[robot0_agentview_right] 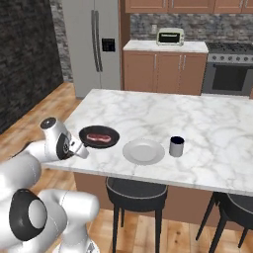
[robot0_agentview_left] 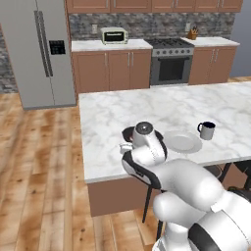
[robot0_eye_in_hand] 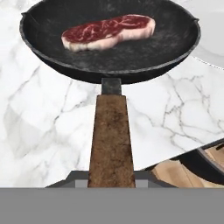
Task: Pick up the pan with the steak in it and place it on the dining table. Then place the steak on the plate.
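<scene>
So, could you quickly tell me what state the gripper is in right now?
Gripper: shut on the wooden handle of the pan, which carries the steak above the dining table.

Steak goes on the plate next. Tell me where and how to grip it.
Pinch the steak across its narrow width near the middle, coming straight down from above. It lies flat in the pan, whose raised rim blocks a side approach. The gripper is shut on the pan's handle.

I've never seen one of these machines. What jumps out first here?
A black pan with a raw red steak in it, near the edge of the marble table, its wooden handle in the claw. Beside it lie a white plate and a light grey mug.
</scene>
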Available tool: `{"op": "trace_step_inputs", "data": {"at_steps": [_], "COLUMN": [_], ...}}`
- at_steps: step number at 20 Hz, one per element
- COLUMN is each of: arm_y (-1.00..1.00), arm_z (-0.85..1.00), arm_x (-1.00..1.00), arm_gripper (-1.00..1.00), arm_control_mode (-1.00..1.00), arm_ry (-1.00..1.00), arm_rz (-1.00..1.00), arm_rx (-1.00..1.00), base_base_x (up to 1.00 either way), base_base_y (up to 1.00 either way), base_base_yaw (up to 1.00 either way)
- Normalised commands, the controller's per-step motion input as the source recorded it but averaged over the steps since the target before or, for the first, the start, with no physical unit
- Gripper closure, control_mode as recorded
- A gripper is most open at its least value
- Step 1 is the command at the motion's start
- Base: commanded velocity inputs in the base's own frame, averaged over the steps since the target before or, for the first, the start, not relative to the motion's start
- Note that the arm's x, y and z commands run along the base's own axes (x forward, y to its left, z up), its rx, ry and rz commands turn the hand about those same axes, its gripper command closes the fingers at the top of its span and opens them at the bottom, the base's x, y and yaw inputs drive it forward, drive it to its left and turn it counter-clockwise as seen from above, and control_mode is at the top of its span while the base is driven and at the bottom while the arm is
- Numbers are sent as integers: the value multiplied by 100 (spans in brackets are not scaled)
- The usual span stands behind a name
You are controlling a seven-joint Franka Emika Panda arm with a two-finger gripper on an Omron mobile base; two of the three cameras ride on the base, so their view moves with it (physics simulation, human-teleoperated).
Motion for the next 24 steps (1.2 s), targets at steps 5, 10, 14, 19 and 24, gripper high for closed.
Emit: {"op": "trace_step_inputs", "data": {"at_steps": [5, 10, 14, 19, 24], "arm_y": [6, 0, 0, 0, 0], "arm_z": [-44, -43, -32, -12, -1], "arm_x": [0, 0, 9, 20, 11], "arm_gripper": [100, 100, 100, 100, -100], "arm_control_mode": [-100, -100, -100, -100, -100], "arm_ry": [6, 1, 0, 0, 1], "arm_rz": [-1, -2, -3, -2, -1], "arm_rx": [-3, -1, 0, 0, 0], "base_base_x": [0, 0, 0, 0, 0], "base_base_y": [0, 0, 0, 0, 0], "base_base_yaw": [0, 0, 0, 0, 0]}}
